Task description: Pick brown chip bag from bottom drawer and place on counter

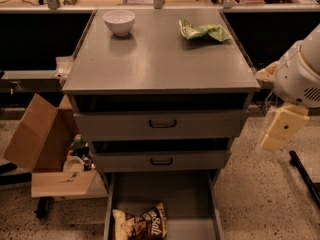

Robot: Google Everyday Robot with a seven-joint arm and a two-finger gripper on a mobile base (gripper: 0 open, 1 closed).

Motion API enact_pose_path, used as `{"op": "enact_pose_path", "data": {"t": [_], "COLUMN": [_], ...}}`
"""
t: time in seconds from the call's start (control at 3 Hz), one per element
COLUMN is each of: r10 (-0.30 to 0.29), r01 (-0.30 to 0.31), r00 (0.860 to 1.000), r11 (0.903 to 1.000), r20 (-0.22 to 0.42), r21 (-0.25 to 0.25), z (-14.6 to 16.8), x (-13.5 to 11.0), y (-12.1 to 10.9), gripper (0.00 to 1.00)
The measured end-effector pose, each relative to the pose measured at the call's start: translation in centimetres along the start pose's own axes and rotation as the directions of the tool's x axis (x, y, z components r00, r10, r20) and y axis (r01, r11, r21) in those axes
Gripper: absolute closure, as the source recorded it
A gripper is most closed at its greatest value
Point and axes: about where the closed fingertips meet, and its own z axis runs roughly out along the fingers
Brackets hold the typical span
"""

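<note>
The brown chip bag (140, 223) lies on the floor of the open bottom drawer (172, 194), at its front left, partly cut off by the lower edge of the view. The counter (155, 59) is the grey metal top of the cabinet. My gripper (280, 130) hangs as a cream-coloured part under the white arm joint (300, 74), to the right of the cabinet at the height of the upper drawers. It is well above and to the right of the bag and holds nothing that I can see.
A white bowl (119, 21) stands at the counter's back left and a green bag (204, 31) lies at its back right. Two upper drawers with black handles are slightly open. An open cardboard box (35, 141) with clutter stands left of the cabinet. A black bar (305, 176) lies on the floor at right.
</note>
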Motion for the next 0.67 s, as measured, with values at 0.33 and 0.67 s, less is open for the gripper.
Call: {"op": "enact_pose_path", "data": {"t": [0.33,0.67], "r10": [-0.053,-0.150], "r01": [0.055,0.161], "r00": [0.997,0.984], "r11": [0.9974,0.9792], "r20": [0.049,0.097], "r21": [-0.046,-0.123], "z": [-1.0,1.1], "x": [-4.5,-8.4], "y": [1.2,4.4], "gripper": [0.00,0.00]}}
